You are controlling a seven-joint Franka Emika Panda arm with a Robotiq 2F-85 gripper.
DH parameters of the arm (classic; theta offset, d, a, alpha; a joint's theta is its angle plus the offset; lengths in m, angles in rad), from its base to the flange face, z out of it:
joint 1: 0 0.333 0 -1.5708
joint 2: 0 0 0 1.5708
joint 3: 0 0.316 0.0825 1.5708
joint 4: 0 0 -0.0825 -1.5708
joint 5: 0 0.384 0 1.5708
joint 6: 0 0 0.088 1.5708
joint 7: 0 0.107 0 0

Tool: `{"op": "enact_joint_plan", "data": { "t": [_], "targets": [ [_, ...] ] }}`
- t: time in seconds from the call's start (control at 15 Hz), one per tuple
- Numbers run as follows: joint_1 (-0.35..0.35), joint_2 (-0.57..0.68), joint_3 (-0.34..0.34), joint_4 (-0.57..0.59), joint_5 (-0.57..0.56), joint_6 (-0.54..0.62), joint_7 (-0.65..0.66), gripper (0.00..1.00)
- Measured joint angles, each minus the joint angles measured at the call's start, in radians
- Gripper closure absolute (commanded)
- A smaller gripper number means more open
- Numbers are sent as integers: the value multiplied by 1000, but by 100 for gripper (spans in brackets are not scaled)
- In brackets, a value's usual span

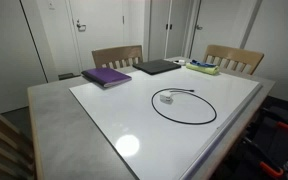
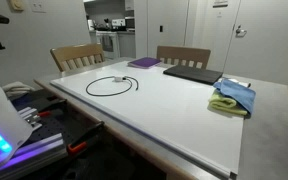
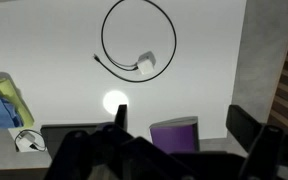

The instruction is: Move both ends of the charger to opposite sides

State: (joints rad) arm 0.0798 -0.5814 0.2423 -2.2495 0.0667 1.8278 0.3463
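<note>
Currently: charger (image 1: pixel 184 105), thin black cord in one round loop, mid-whiteboard (image 1: pixel 104 115) | one end inside loop at small white block (image 3: pixel 146 65), other poking out outside loop, plugs too small to make out | gripper (image 3: pixel 179 135) blurred, cropped below, fingers spread, empty | glossy board on grey table; purple notebook (image 1: pixel 106 76), laptop (image 1: pixel 156 67) at far edge; wooden chairs, white doors.

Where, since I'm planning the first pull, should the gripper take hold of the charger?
At the dark plug tip poking out beside the loop of the charger, from straight above, jaws across the cord: it lies flat on the white board, clear of the other strands.
</note>
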Motion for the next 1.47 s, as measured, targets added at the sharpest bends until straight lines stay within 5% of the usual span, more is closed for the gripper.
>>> {"op": "enact_joint_plan", "data": {
  "t": [1.07,1.47],
  "targets": [
    [0,0,-5,-2,-2,6,-15,0],
    [1,27,-37,-22,-2,99,-80,0]
  ]
}}
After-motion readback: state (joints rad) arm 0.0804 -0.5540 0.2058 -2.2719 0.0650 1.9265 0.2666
